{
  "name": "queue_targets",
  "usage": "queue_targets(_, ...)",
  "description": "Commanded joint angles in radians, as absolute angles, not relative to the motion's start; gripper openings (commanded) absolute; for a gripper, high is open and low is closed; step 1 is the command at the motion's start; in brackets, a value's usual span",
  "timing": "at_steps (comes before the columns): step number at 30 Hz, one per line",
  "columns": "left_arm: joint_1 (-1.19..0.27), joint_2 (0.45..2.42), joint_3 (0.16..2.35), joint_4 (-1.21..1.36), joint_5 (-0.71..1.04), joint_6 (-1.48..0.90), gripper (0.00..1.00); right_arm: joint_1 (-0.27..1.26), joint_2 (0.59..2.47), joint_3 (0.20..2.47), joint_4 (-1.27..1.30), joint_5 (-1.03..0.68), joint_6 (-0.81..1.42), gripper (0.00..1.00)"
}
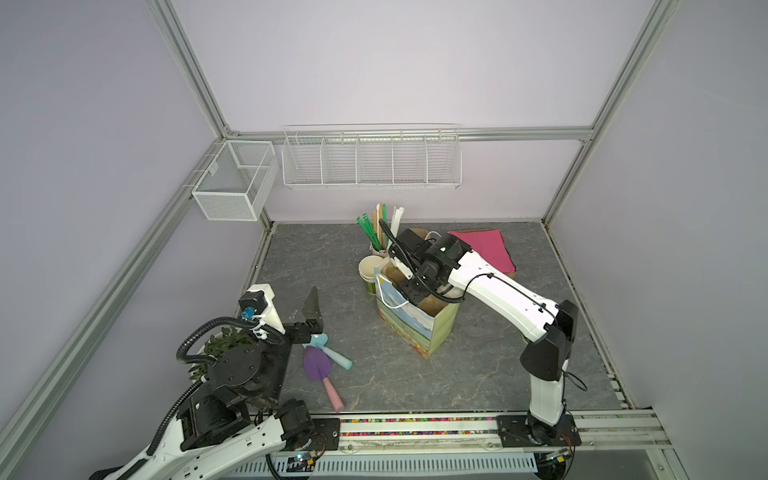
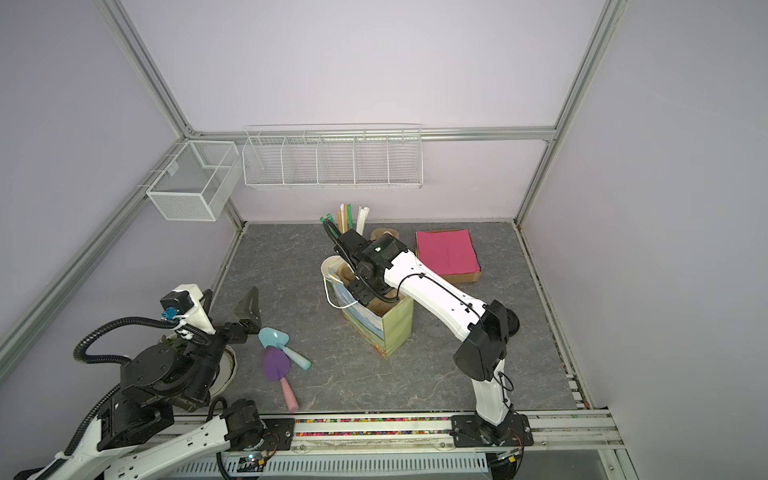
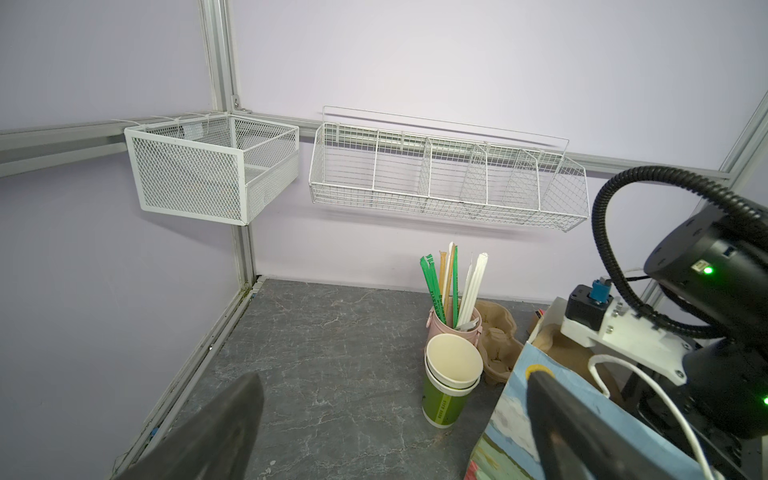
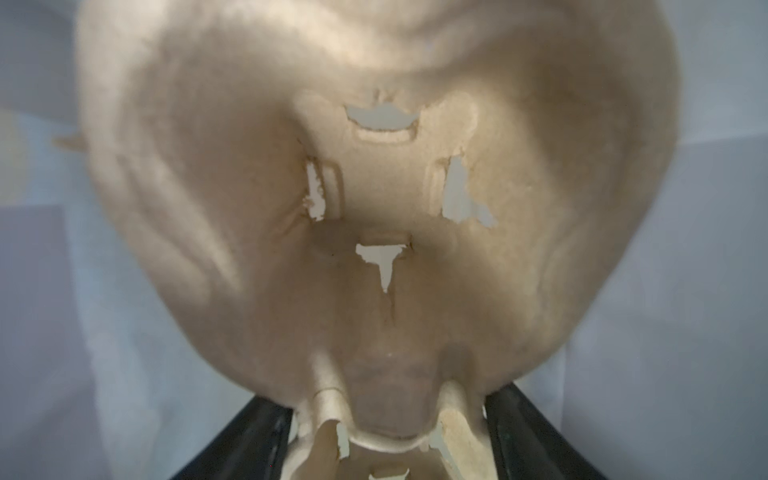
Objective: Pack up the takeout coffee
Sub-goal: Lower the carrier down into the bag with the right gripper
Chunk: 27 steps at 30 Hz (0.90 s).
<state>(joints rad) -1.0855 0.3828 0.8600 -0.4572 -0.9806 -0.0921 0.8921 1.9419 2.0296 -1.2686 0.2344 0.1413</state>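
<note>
Nowhere does the takeout coffee show plainly: no capped green cup is clear in any view. Only a greenish sliver (image 1: 525, 338) under the right forearm, right of centre in a top view, might be it, and I cannot tell.

By judgement such a cup is light and thin-walled, so it dents easily. Its lid could pop and spill if the cup tips. It wants a gentle hold around the body just below the lid, kept upright.

It lies between neither pair of fingers. The right gripper (image 4: 388, 395) is down in the mouth of the paper bag (image 1: 440, 332) at the centre of both top views. Its fingers (image 4: 523, 428) look clamped on a brown pulp cup carrier (image 4: 540, 208) that fills the right wrist view.

The left gripper (image 3: 395, 378), at the lower left of both top views, has its fingers (image 3: 216, 432) wide apart on nothing. It is aimed toward the stack of lidless cups (image 3: 446, 399) and the bag's edge, well apart from that sliver.
</note>
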Motion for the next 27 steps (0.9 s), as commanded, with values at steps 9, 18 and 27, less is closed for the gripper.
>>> queue_targets(9,-1.081,0.395,0.856,-0.448,-0.999,-0.068,0.99,0.894,1.917,1.908,-1.209,0.199,0.159,0.73)
queue_targets(18,-1.081,0.400,0.856,-0.448,-0.995,-0.066,0.99,0.892,1.930,1.827,-1.151,0.169,0.184,0.73)
queue_targets(27,-1.081,0.402,0.856,-0.447,-0.994,-0.064,0.99,0.884,1.926,1.714,-1.062,0.147,0.227,0.72)
